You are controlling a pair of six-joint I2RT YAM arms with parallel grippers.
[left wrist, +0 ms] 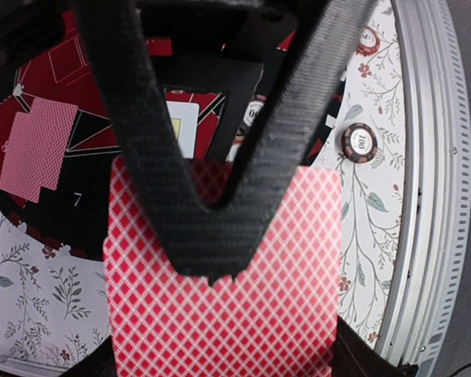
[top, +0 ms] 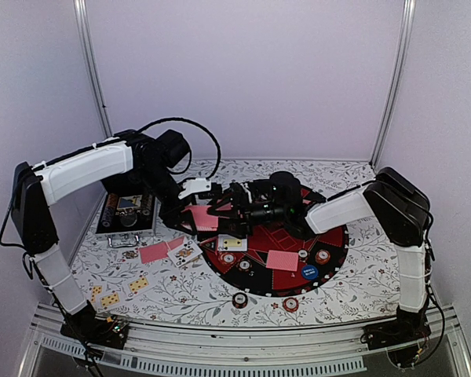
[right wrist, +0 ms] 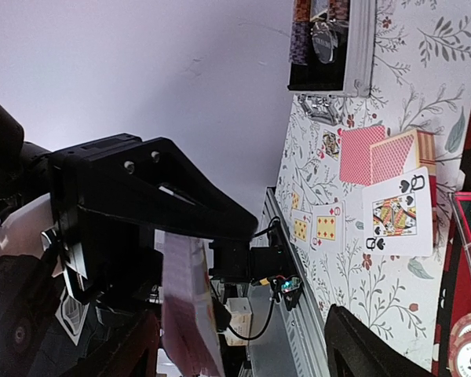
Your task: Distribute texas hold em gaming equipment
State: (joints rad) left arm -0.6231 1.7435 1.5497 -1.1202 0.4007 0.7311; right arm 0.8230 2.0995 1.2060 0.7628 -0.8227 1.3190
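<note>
- Pinching a red-backed card (left wrist: 220, 314) by opposite edges, the left gripper (left wrist: 212, 263) has its jaws apart, one on each side of it, above the left rim of the mat (top: 271, 236). Whether it holds one card or a thin stack I cannot tell.
- The right gripper (top: 226, 208) hangs over the mat's left part, just beside the held card. Its jaws stand apart, and in the right wrist view the card shows edge-on and blurred between them.
- Two overlapped red-backed cards (left wrist: 38, 149) lie on the mat toward its near side, with a blue button (top: 310, 273) beside them near the rim.
- Off the mat's near edge sit two chips (top: 239, 299), one of them marked 100.
- Just left of the mat a queen of spades (right wrist: 396, 216) lies face up, touching more red-backed cards (right wrist: 377, 153).
- Farther left of the mat are face-up cards (top: 137, 284) and the metal case (top: 127, 214).
</note>
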